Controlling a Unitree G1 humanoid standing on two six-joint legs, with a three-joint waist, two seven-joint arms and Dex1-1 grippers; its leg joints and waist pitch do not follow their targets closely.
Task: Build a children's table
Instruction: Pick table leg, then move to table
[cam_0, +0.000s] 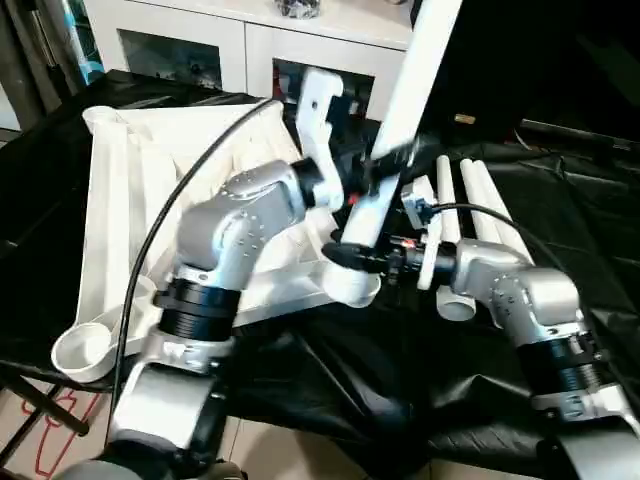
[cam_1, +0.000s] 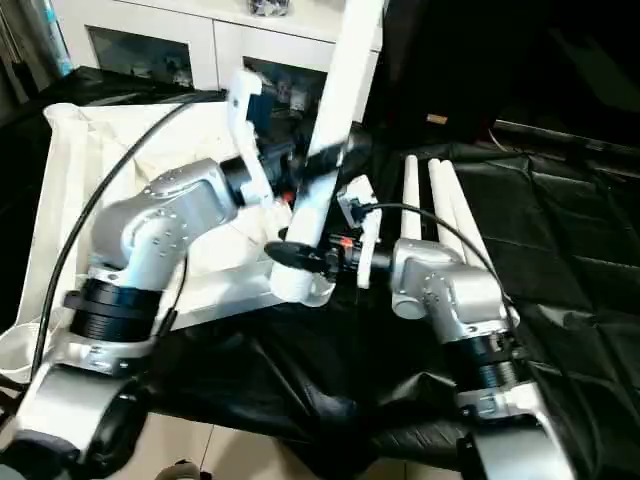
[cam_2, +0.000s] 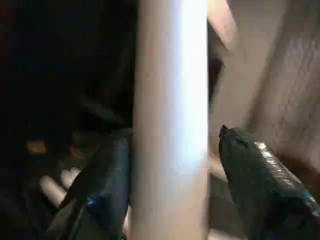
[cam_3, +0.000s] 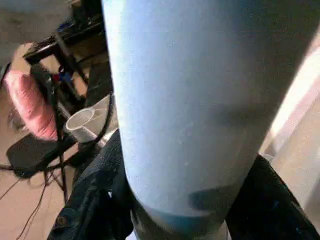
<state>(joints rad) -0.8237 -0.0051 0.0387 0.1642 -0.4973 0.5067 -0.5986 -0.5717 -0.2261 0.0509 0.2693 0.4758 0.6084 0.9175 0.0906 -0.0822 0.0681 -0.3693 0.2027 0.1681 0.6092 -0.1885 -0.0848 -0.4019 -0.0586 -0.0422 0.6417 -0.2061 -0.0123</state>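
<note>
Tabletop (cam_0: 190, 190), white ribbed plastic, awaits smooth round leg (cam_0: 400, 120).

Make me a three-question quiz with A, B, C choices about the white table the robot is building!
1. Where is the raised leg's bottom end? A in the air; B in a bucket; C on a chair.
2. What colour is the cloth under the tabletop? A black; B red; C yellow.
3. Which way does the tabletop lie? A underside up; B smooth top up; C on edge.
Answers: 1 A, its foot is not yet in the near socket. 2 A, black cloth lies all around. 3 A, its ribs show.
</note>
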